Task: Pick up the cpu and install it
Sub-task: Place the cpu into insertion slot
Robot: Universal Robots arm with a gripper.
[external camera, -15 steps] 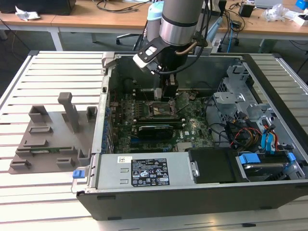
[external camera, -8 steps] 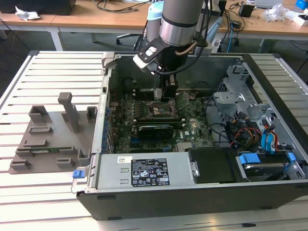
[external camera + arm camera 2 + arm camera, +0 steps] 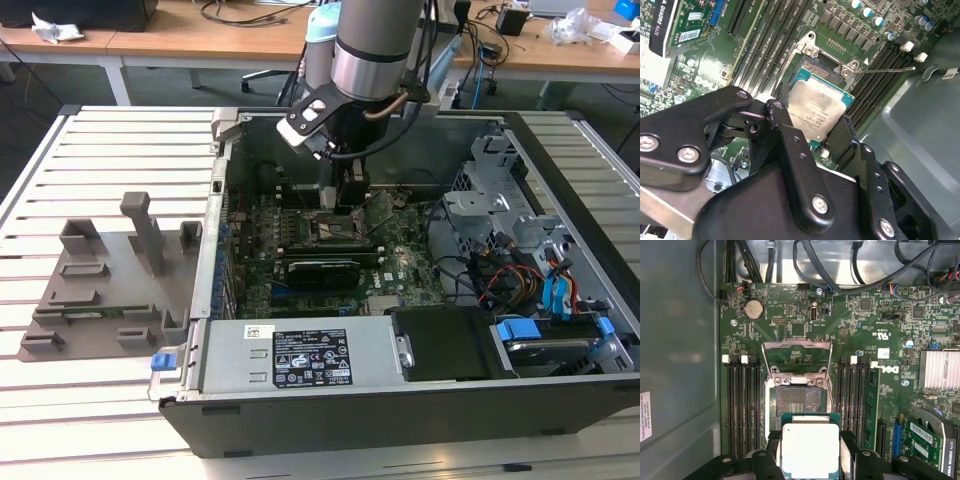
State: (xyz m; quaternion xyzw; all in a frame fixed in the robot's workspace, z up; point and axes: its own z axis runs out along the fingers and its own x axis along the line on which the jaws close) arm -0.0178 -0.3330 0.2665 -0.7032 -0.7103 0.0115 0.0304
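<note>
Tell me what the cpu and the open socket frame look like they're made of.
The cpu: top looks like metal, silvery-white and matte with a soft sheen, on a green circuit-board rim. The socket frame: probably bare steel, thin and grey with bright glints along its edges.

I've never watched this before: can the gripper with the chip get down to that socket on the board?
Probably yes: the gripper holds the cpu close to the socket, whose frame is flipped open, and nothing lies between them.
</note>
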